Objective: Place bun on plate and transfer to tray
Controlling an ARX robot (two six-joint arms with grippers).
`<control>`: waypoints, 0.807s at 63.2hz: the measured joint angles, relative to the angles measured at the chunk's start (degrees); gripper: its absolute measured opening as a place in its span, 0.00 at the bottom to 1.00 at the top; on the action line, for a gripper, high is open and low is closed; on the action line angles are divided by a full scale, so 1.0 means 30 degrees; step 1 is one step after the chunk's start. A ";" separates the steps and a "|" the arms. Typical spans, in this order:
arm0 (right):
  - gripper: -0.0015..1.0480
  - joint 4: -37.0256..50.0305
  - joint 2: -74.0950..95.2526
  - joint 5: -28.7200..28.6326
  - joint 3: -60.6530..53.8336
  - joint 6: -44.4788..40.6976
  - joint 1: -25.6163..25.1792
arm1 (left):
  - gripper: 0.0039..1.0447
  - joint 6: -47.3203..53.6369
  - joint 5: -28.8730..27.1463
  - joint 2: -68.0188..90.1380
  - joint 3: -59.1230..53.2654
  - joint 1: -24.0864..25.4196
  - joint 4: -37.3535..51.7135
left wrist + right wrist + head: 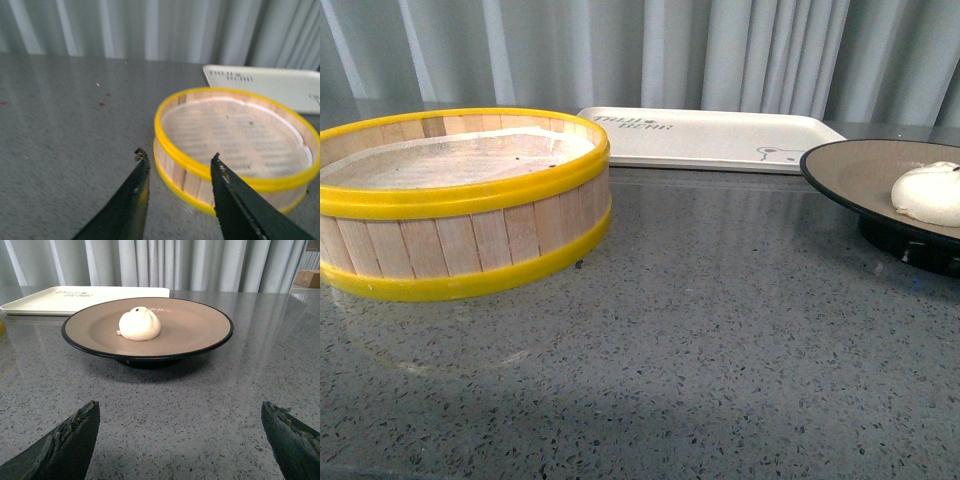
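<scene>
Transfer step: bun (140, 324) on plate (200, 325), right gripper (179, 409) and left gripper (178, 156) both spread, empty; next, right grabs plate rim, shifts it to tray (710, 135), apparently just behind.

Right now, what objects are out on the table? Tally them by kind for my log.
bun: 1
plate: 1
tray: 1
steamer basket: 1
Total: 4

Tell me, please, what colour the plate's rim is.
The plate's rim is black; the right wrist view shows it best.
</scene>
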 joint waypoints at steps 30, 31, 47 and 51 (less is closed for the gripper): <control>0.92 0.0000 0.0000 0.0058 0.0000 0.0007 0.0000 | 0.04 -0.0124 -0.0029 -0.3519 -0.4583 0.0007 0.0831; 0.92 0.0000 0.0000 0.0058 0.0000 0.0007 0.0000 | 0.04 -0.0124 -0.0029 -0.3650 -0.4663 0.0007 0.0831; 0.92 0.0000 0.0000 0.0058 0.0000 0.0007 0.0000 | 0.04 -0.0124 -0.0015 -0.5486 -0.5792 0.0007 0.0182; 0.92 0.0000 0.0000 0.0058 0.0000 0.0007 0.0000 | 0.04 -0.0117 -0.0015 -0.5792 -0.5916 0.0007 0.0029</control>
